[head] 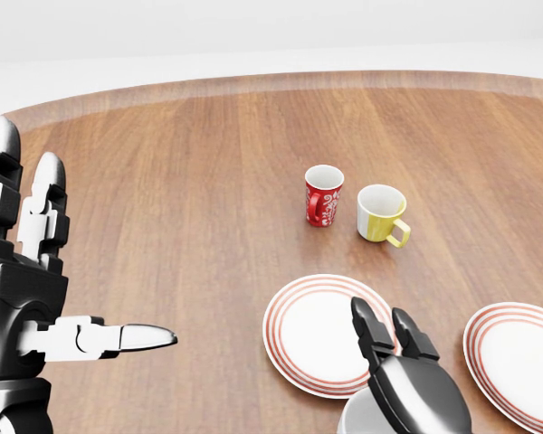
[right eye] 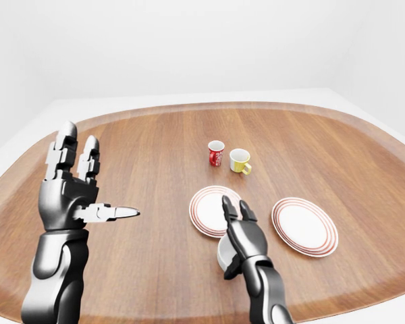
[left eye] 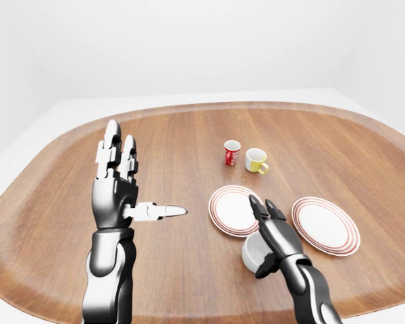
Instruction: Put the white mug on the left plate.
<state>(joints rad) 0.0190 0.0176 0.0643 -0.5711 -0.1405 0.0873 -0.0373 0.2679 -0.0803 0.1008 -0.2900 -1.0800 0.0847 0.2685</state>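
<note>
The white mug [left eye: 252, 252] stands on the wooden table [left eye: 182, 138], just below the lower right rim of the left plate [left eye: 228, 208], a white plate with red rings. My right hand [left eye: 263, 234] lies over the mug's top and right side. Its fingers [head: 369, 333] are stretched straight toward the plate and the thumb hangs down beside the mug, so the hand is open. Most of the mug is hidden under the hand in the head view. My left hand [left eye: 143, 177] is raised at the left, open and holding nothing.
A second ringed plate [left eye: 326, 225] lies to the right of the mug. A red patterned mug [left eye: 231, 152] and a yellow and white mug [left eye: 256, 160] stand side by side above the left plate. The table's rounded edge runs along the bottom of the eye views.
</note>
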